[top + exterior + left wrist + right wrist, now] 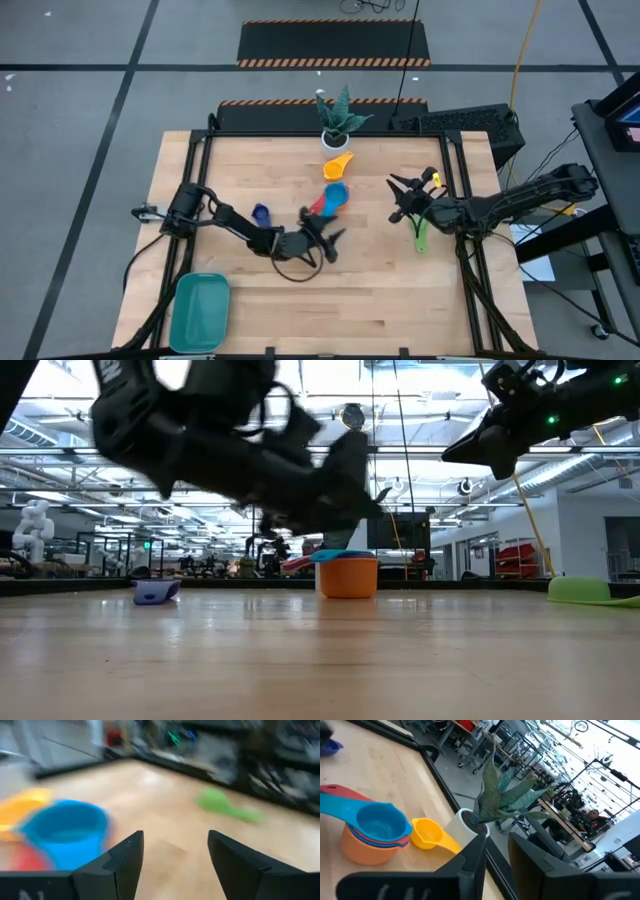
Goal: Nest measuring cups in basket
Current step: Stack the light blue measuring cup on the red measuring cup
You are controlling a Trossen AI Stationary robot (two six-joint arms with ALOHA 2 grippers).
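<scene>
- High view, a light wooden table: the left gripper hovers near the table's middle, its fingers spread apart and holding nothing, as the left wrist view confirms.
- Just beyond it, toward the far edge, sits a stack of measuring cups: a light blue cup nested on top, with red and orange ones beneath it.
- A yellow cup lies just past the stack, close to a white pot with a green plant at the middle of the far edge.
- A navy cup rests apart, left of the stack, toward the table's left side.
- A green cup lies toward the right edge, below the right gripper, which hangs above the table with its fingers only narrowly parted and nothing between them.
- The teal basket stands at the near left corner, well apart from every cup and holding none.
- Low view: the stack shows mid-table beneath the left arm, and the navy cup lies off to one side.
</scene>
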